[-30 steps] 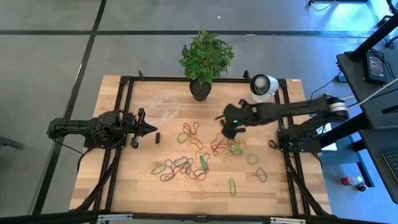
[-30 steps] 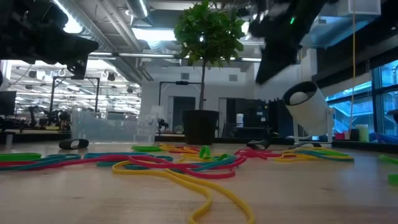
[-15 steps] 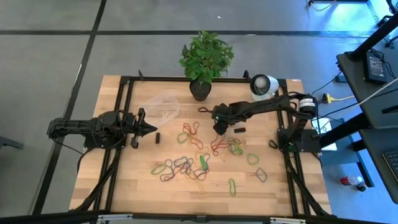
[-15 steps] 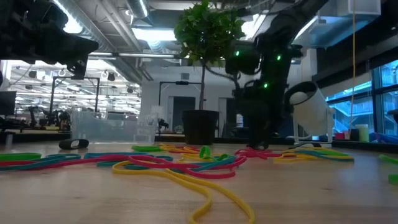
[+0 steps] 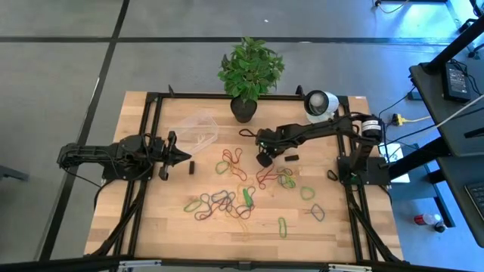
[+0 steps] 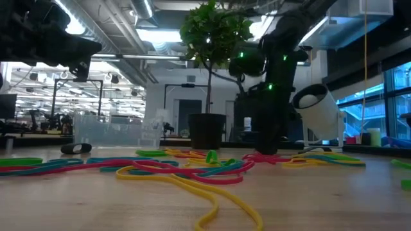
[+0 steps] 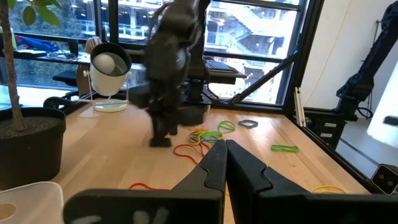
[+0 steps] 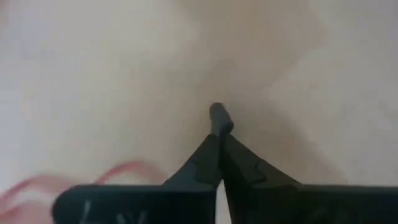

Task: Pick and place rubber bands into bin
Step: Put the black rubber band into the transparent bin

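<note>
Right tool down among bands, mid-bench.
I see right tool (image 5: 262,159) pressed together on bare bench (image 5: 151,219) beside bands (image 5: 227,198); left tool (image 5: 181,156) closed, near bin (image 5: 195,129); any pinch unclear.

Two black arms (image 5: 318,133), green LEDs, tapered dark fingers (image 7: 239,168).

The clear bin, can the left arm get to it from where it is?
Probably yes. The left gripper waits at the table's left side, fingers shut, and the bin sits just beyond it. Only bare wood lies between them, and the right gripper works farther off among the rubber bands.
</note>
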Controlling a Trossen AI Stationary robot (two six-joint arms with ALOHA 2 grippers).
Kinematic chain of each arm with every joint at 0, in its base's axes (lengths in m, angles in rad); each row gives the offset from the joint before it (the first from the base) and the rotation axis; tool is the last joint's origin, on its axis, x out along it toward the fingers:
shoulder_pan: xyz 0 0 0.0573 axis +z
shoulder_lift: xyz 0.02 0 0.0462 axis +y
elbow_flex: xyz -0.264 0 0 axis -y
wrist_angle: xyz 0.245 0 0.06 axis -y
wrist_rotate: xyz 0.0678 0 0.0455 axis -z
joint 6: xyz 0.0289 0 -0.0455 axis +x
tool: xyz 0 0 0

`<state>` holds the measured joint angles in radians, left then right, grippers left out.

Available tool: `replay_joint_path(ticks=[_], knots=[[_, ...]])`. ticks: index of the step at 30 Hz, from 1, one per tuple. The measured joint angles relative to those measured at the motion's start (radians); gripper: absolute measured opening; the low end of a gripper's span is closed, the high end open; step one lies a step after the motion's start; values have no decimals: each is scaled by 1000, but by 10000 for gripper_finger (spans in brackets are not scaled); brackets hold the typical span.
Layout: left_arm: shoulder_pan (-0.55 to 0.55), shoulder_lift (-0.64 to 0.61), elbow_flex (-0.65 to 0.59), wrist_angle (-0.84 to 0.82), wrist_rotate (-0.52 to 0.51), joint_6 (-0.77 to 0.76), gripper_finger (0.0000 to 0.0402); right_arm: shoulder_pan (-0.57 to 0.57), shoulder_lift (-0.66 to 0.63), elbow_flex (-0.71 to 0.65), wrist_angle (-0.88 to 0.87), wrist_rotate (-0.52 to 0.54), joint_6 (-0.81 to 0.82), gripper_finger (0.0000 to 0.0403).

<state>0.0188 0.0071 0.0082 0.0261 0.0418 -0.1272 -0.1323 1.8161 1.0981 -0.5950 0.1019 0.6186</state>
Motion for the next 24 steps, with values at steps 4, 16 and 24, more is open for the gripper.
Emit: replay_joint_path(ticks=[4, 16, 24], knots=[[0, 0, 0, -1, 0, 0, 2, 70, -56, 137, -80, 53, -3, 5], [0, 0, 0, 0, 0, 0, 2, 157, 93, 664, -95, 163, -234, 1], [0, 0, 0, 0, 0, 0, 2, 101, 402, 1086, -92, 152, -362, 0]])
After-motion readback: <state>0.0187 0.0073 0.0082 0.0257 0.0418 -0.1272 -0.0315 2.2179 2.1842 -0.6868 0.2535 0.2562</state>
